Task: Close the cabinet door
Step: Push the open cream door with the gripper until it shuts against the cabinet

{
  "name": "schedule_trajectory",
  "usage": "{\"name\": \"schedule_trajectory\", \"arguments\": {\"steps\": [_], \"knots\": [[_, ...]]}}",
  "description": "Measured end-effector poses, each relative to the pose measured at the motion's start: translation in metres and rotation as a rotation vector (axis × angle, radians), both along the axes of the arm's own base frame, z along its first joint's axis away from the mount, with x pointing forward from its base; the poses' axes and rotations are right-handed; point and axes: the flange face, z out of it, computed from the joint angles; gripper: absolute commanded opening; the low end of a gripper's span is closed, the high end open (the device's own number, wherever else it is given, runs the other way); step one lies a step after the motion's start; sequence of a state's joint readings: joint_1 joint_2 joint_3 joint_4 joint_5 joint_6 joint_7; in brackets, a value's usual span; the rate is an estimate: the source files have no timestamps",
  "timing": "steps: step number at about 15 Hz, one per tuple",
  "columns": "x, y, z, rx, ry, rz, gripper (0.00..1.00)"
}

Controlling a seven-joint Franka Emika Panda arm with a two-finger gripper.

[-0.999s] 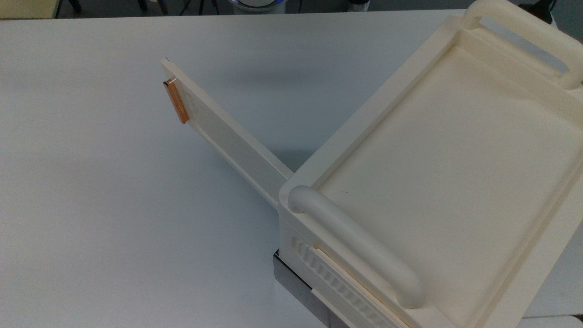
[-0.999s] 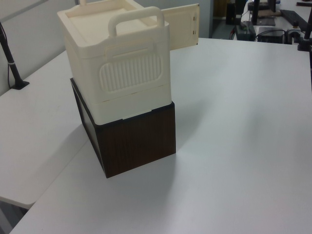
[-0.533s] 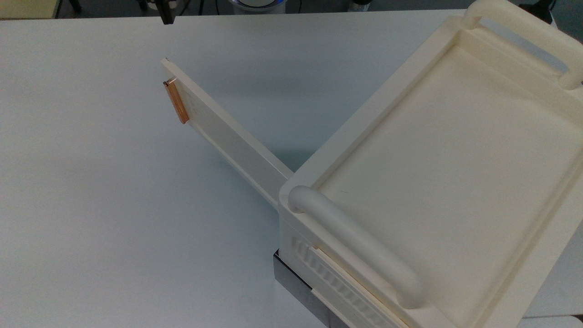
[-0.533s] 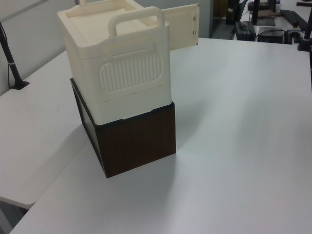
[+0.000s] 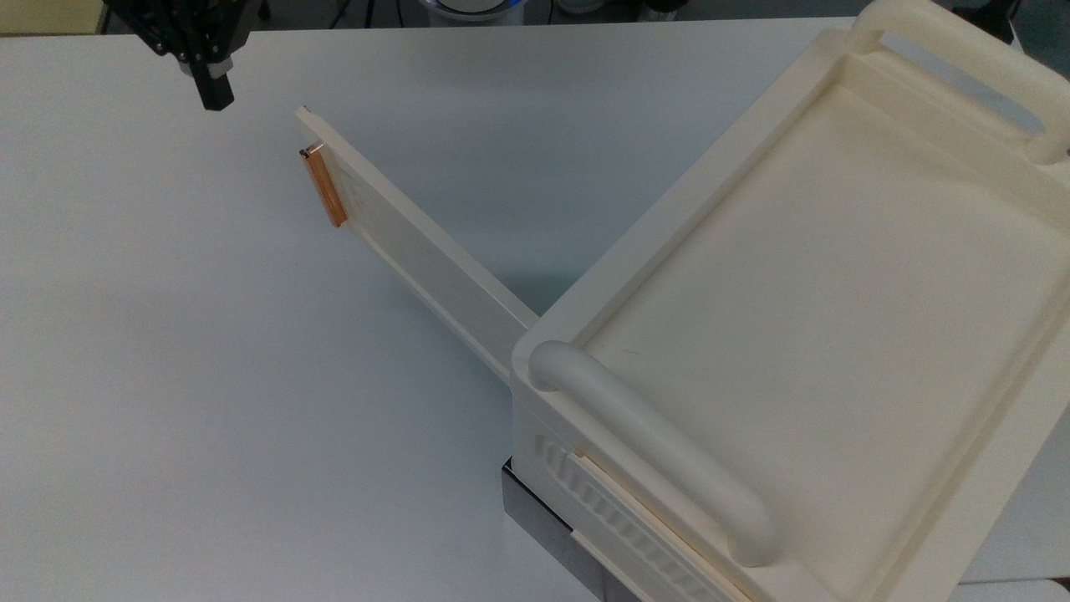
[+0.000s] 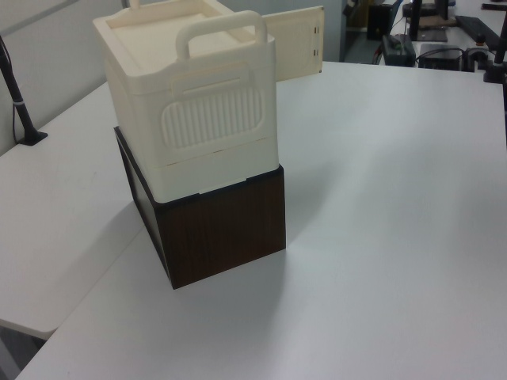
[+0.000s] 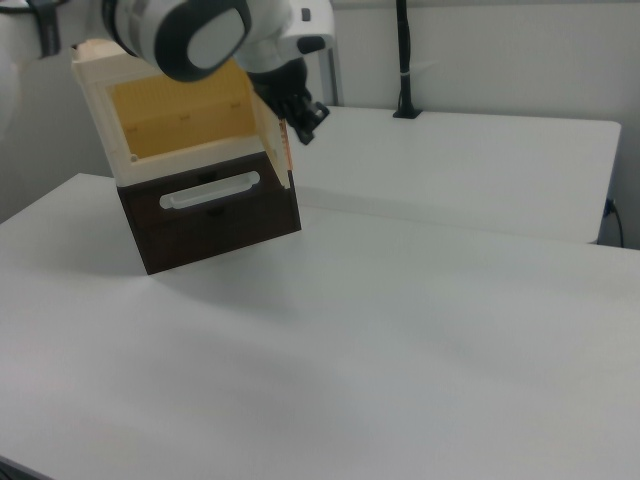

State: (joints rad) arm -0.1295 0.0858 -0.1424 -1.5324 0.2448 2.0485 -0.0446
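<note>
Approach step — gripper [image 5: 209,92] at 10 o'clock of the top view, well apart from the cabinet door [image 5: 410,251]; finger state: closed. Door stands wide open off the cabinet [image 5: 836,276]. Next, I'd judge: get behind the handle [image 5: 323,187] end — push it shut.

A lab: white tables [image 6: 396,198], robot arm [image 7: 200,30].

Bright, even overhead light; soft shadows on the table [image 5: 209,334]; slight haze.
</note>
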Motion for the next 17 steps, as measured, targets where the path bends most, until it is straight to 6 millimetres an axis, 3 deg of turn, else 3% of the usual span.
{"name": "schedule_trajectory", "arguments": {"steps": [4, 7, 11, 17], "knots": [[0.026, -0.008, -0.019, 0.047, -0.11, -0.064, 0.0], [0.044, -0.003, -0.039, 0.06, -0.144, -0.076, 0.0], [0.064, 0.031, -0.06, 0.082, -0.15, -0.042, 0.0], [0.072, 0.082, -0.063, 0.097, -0.142, 0.03, 0.0]]}}
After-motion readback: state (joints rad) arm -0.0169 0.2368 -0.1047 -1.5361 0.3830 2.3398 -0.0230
